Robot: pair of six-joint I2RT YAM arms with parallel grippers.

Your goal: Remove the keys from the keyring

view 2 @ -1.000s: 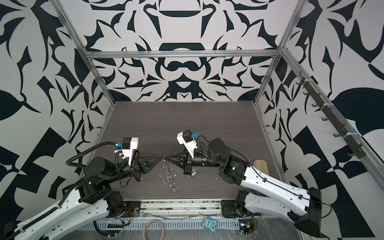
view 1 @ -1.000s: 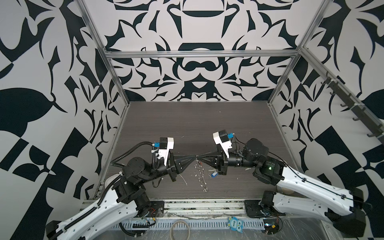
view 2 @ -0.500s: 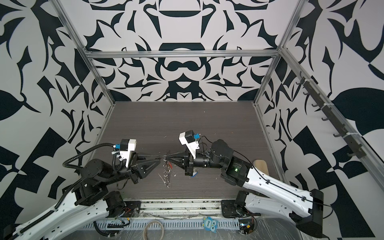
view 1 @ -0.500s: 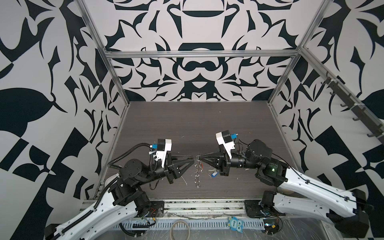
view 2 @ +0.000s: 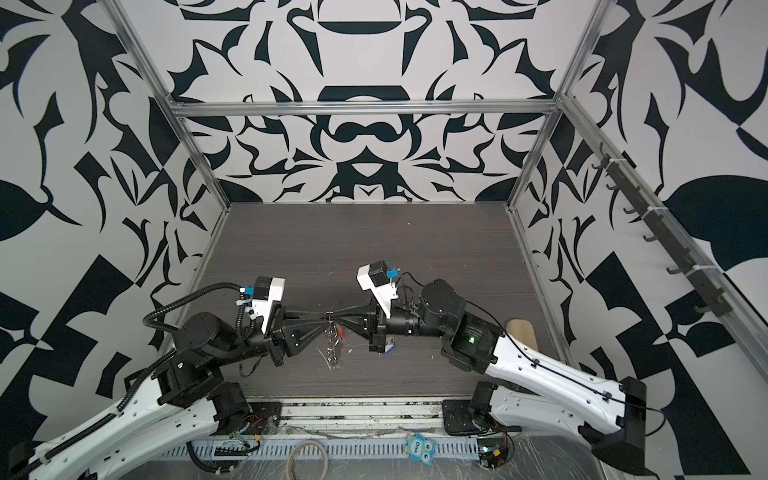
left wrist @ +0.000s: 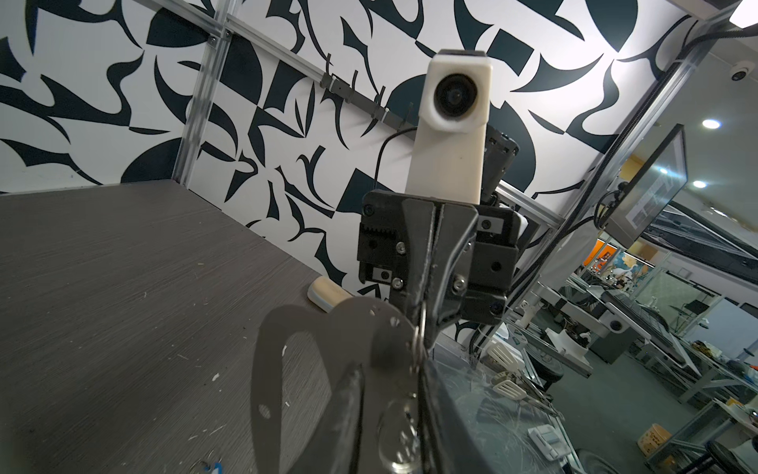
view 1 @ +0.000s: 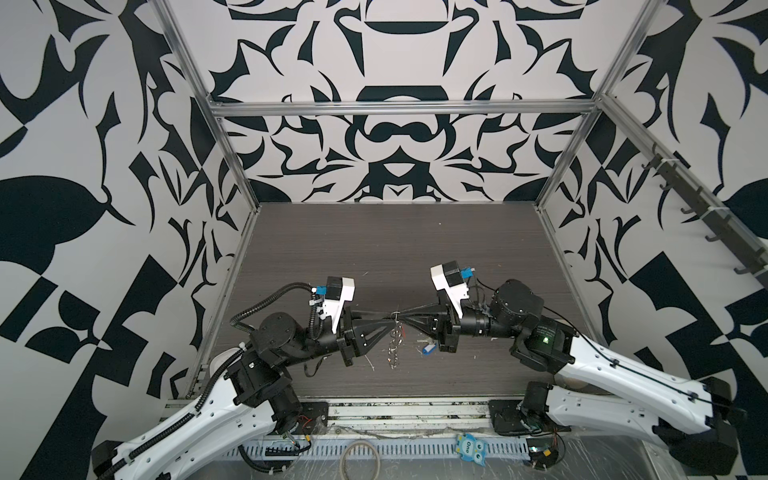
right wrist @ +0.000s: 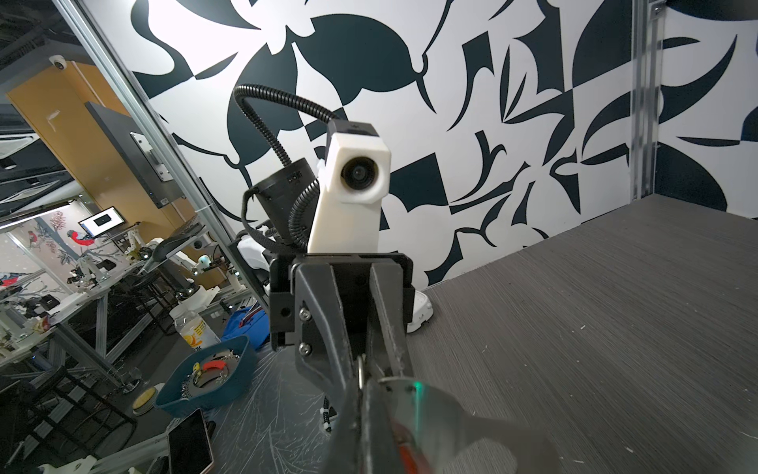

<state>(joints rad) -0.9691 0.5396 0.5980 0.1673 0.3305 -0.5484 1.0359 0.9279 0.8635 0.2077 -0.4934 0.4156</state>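
Gripping: right claw (left wrist: 422, 324) clamped on keyring (left wrist: 357, 324).
Opposite: left claw (right wrist: 361, 369) parted slightly, flanking ring.
Nearby: blue-tagged key (view 1: 429, 349) on tabletop (view 1: 374, 249).

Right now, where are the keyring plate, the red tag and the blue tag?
keyring (left wrist: 268, 361): left wrist view, grey plate's curved band.
red tag (view 2: 340, 331): in a top view, its middle.
blue tag (view 1: 428, 350): in a top view, its middle.

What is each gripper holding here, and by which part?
The right gripper is shut on the keyring at its ringed straight edge; the left gripper stands open around a split ring, holding nothing.
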